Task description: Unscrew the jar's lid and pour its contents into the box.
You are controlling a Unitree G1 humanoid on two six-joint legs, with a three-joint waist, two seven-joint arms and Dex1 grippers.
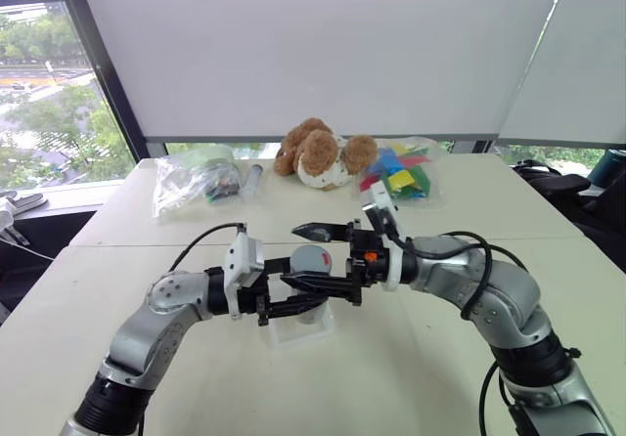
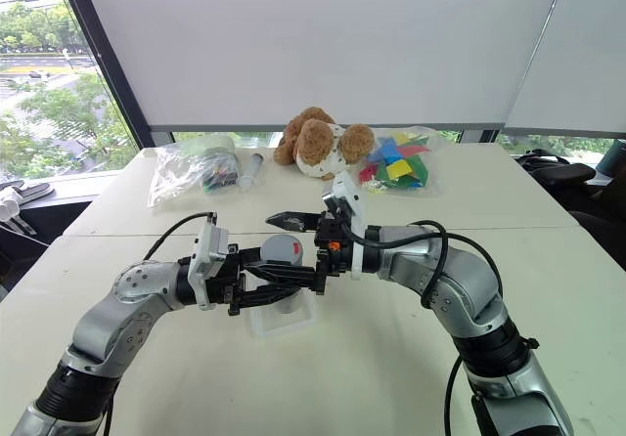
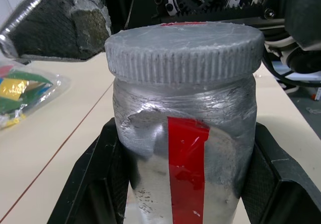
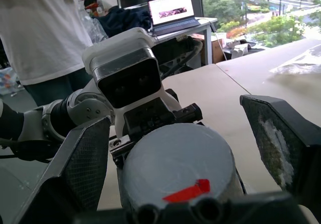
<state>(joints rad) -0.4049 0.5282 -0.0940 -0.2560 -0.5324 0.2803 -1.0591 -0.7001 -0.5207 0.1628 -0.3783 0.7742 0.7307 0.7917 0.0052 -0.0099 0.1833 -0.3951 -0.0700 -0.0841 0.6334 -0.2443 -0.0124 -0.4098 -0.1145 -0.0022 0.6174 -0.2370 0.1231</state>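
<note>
The jar [image 3: 185,148] sits in our left gripper [image 1: 298,297], and we hold it up above the table [image 1: 411,358]. The two black fingers [image 3: 90,184] of that gripper squeeze the jar's sides, one on each side. The jar is silver-grey and crinkly, with a red stripe down its front. It stands upright.

The lid [image 3: 184,52] is still on the jar. It is round and grey, with little ridges all around its edge. On top of it we see a small red mark.

Our right gripper [image 1: 318,252] comes in from the other side, and its fingers are spread wide apart. One finger [image 4: 281,138] is past one side of the lid and the other is past the other side. They are around the lid, but they do not touch it.

The box [image 2: 262,321] lies on the table right under the jar. It is clear plastic. We cannot tell what is inside the jar.

At the far end of the table sits a brown teddy bear [image 1: 321,152]. Next to it is a clear bag with bright coloured pieces [image 1: 403,172]. On the other side lie another clear bag [image 1: 196,180] and a clear tube [image 1: 252,180].

A person in a white shirt [image 4: 42,28] stands in the room, and a laptop [image 4: 173,10] is open on a desk.
</note>
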